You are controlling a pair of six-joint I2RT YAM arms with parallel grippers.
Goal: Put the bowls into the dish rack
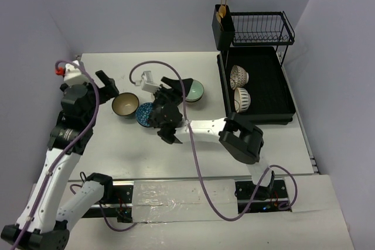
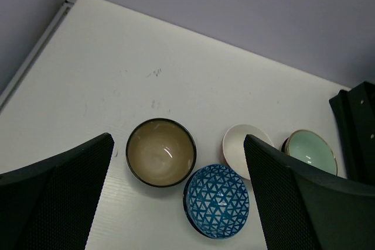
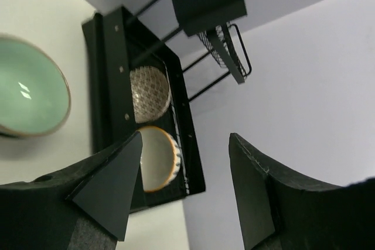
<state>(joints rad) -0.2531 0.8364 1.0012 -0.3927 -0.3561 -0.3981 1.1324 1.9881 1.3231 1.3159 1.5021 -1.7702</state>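
Note:
Four bowls sit on the table left of the dish rack [image 1: 258, 109]. They are a tan dark-rimmed bowl [image 1: 125, 104] [image 2: 161, 151], a blue patterned bowl [image 1: 144, 114] [image 2: 218, 200], a mint green bowl [image 1: 194, 90] [image 2: 310, 150] [image 3: 26, 95], and a white bowl [image 2: 239, 144] partly behind a finger. My left gripper [image 1: 105, 86] [image 2: 177, 144] hangs open above the tan bowl, holding nothing. My right gripper [image 1: 174, 92] [image 3: 186, 141] is open and empty over the bowls, beside the mint one. Two bowls stand on edge in the rack: a brown-white patterned bowl [image 1: 238, 76] [image 3: 149, 93] and a white orange-rimmed bowl [image 1: 242, 99] [image 3: 157, 157].
A black cutlery holder [image 1: 222, 27] with gold cutlery and a wire upper shelf [image 1: 261, 27] stand at the rack's far end. Purple cables loop over both arms. Walls close in on the left, back and right of the table.

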